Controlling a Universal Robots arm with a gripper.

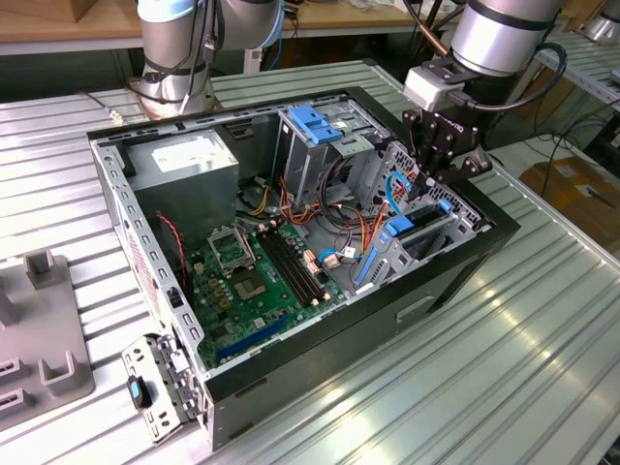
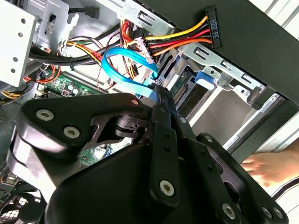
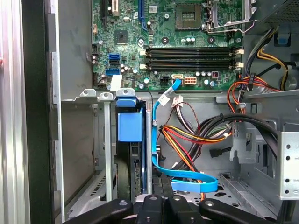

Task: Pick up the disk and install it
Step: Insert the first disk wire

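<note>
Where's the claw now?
The claw hangs over the drive bay at the end of the computer case toward the exterior view's right, beside the blue cable.

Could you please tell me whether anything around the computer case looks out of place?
Yes. A person's hand shows just beyond the black wall of the computer case, close to the gripper. Inside, a loose blue data cable loops across the bay beside the disk, where it could snag.

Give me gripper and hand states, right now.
Gripper: shut, holding the blue data cable, by the disk seated in the drive bay.
Person's hand: outside the case, grip cannot be told.
</note>
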